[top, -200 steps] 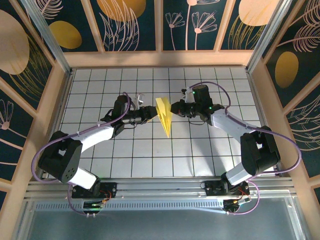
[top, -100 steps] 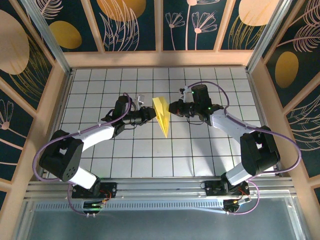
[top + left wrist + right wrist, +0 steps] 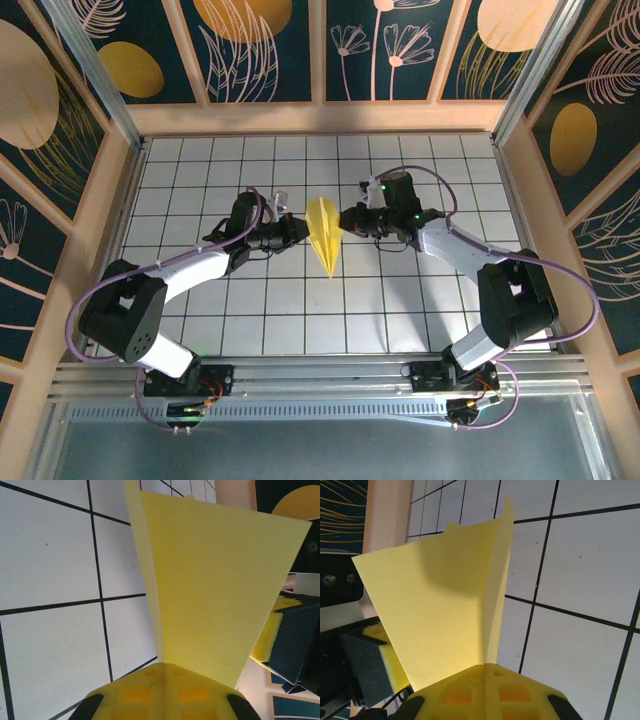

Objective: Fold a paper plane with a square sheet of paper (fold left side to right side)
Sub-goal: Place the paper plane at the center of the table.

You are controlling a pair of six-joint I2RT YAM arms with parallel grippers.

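While both claws pinch paper plane [image 3: 325, 232] at middle of table [image 3: 200, 300], nose toward near edge, we note left gripper [image 3: 302, 228] clamped on left wing, right gripper [image 3: 346, 217] on right wing. Risk we see: uneven pull tears thin paper or flattens centre crease

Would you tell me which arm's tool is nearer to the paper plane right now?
Neither, as both are gripping it. The left tool pinches the left wing of the plane, and the right tool pinches the right wing, from opposite sides.
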